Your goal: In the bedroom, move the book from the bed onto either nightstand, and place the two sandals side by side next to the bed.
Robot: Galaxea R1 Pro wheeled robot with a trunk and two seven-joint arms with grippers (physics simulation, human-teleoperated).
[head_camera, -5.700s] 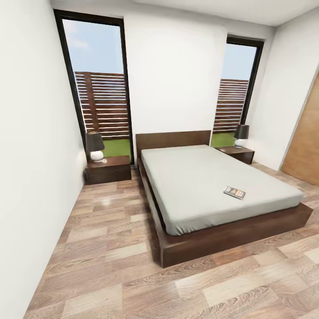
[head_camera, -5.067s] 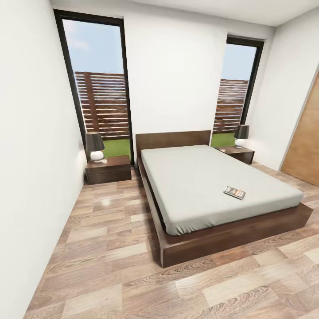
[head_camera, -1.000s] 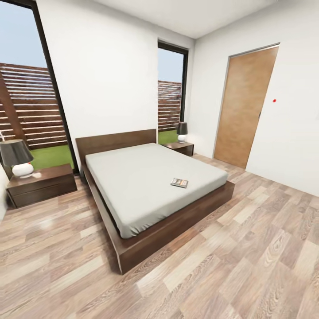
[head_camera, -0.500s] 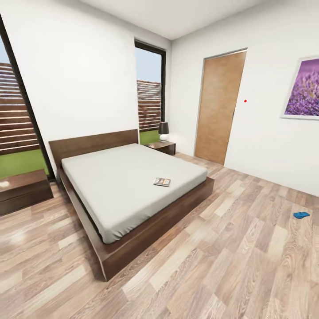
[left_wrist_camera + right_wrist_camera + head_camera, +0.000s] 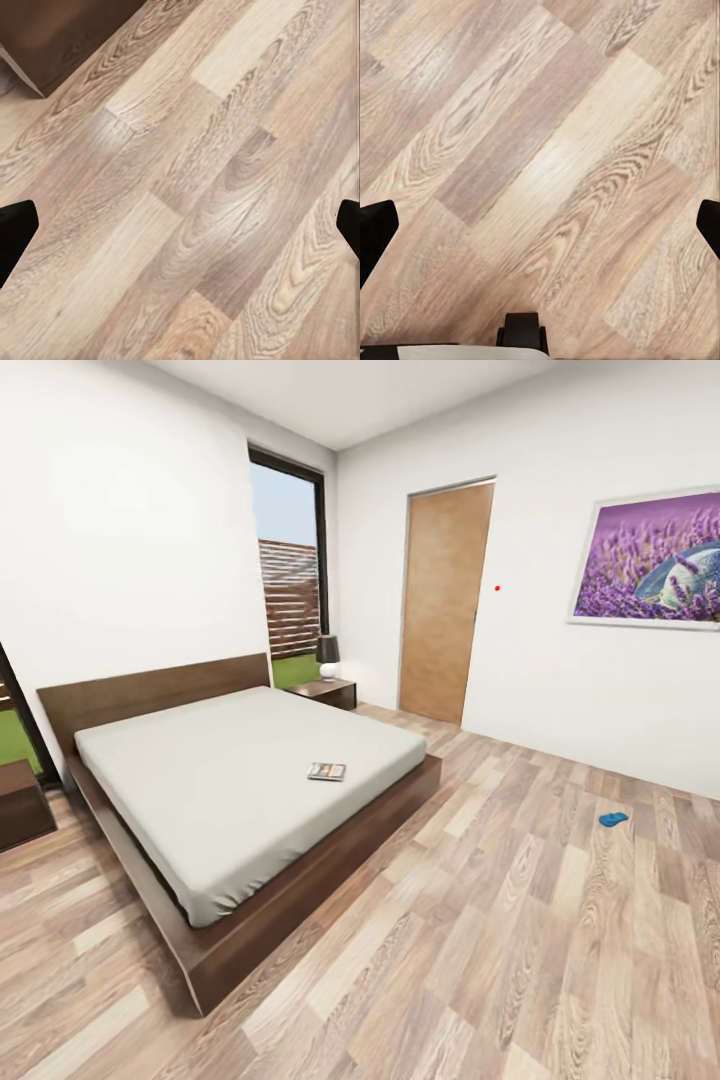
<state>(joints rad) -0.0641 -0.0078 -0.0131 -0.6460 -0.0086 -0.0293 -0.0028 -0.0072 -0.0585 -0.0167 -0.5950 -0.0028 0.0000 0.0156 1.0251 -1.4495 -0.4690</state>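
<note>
Searching seems the step in hand: book [image 5: 326, 771] lies on the bed [image 5: 200, 800], one sandal [image 5: 613, 819] well apart on the floor. Both claws hang released, empty. Next, approach either.

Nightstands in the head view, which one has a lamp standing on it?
The far nightstand, in the corner by the window beyond the bed, carries a dark-shaded lamp. The other nightstand, cut off at the picture's left edge, shows no lamp on its visible part.
</note>
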